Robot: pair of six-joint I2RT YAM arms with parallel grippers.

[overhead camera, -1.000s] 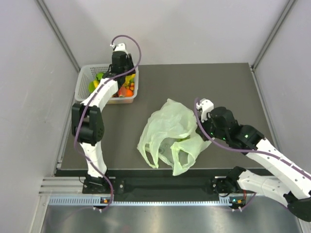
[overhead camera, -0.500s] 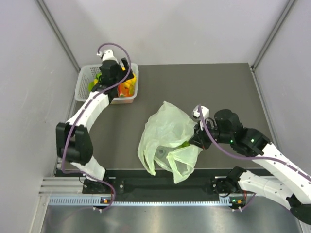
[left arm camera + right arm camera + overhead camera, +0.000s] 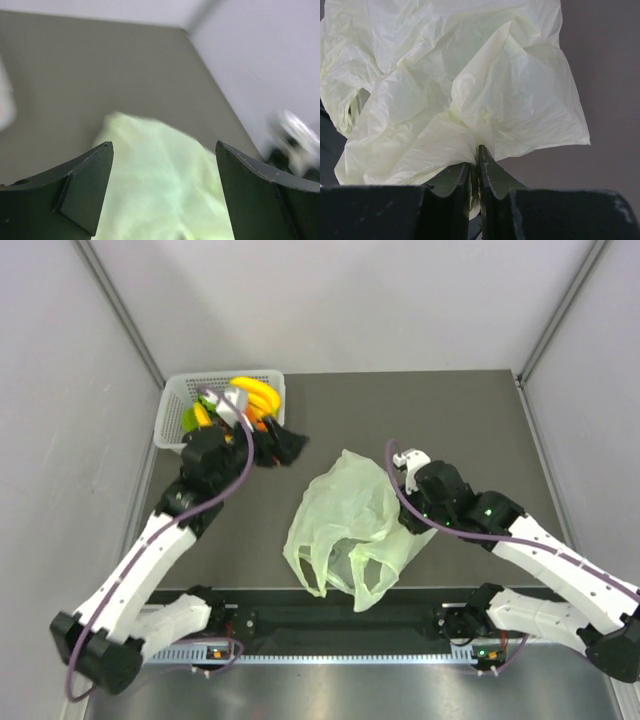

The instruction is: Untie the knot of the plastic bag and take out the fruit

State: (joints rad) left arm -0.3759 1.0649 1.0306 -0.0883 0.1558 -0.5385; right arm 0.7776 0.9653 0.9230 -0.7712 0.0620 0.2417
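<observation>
We found the crinkly, translucent pale green plastic bag (image 3: 350, 525) pinched in our closed right hand (image 3: 478, 154), while our left hand (image 3: 162, 150) gaped empty nearby, pointed towards it.

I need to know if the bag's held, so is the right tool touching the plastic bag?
Touching. The right wrist view shows the right tool shut on a pinched fold of the plastic bag, film fanning out from between its jaws.

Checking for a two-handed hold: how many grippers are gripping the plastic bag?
1. The right gripper is shut on the plastic bag at its right edge. The left gripper is open, apart from it, near the basket.
</observation>
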